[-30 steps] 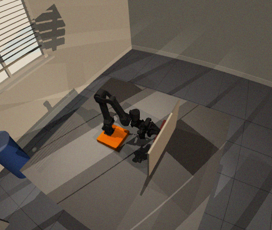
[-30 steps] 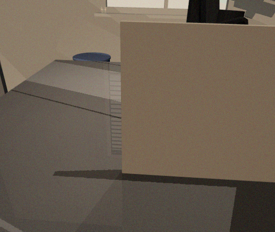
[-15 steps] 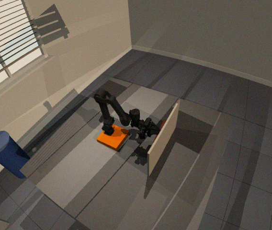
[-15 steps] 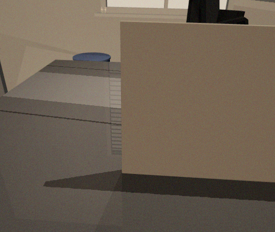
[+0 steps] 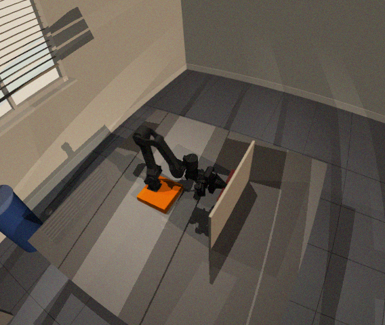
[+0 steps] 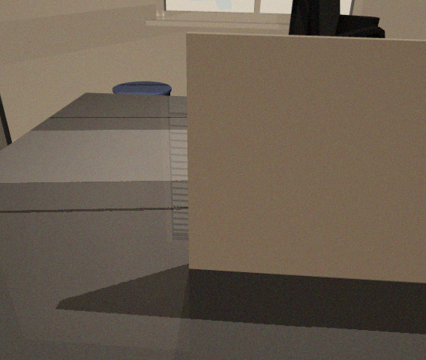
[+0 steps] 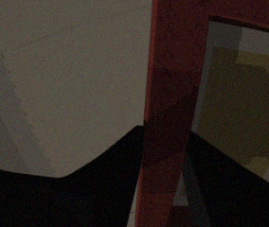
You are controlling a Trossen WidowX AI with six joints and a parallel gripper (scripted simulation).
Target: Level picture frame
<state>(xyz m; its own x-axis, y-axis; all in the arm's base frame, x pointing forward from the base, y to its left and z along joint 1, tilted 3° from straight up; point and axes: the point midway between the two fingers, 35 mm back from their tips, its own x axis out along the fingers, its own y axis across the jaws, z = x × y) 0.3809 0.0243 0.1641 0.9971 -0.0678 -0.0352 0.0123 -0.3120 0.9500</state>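
Observation:
The picture frame (image 5: 232,173) (image 7: 177,61) is dark red, with a grey border and an olive-yellow picture inside. In the top view only slivers of it show at the near side of the upright beige board (image 5: 232,201) (image 6: 318,154); in the exterior view the board hides it. My gripper (image 7: 161,134) (image 5: 225,185) is shut on the frame's side bar, with one black finger on each side of it in the wrist view. The screw and the notched strip are hidden. Whether the frame is level cannot be told from these views.
The arm stands on an orange base block (image 5: 160,201) on the grey table (image 5: 115,255) (image 6: 70,251). The board stands upright just beyond the gripper. A blue cylinder (image 5: 9,213) (image 6: 142,88) is off at the table's far edge, near the window wall.

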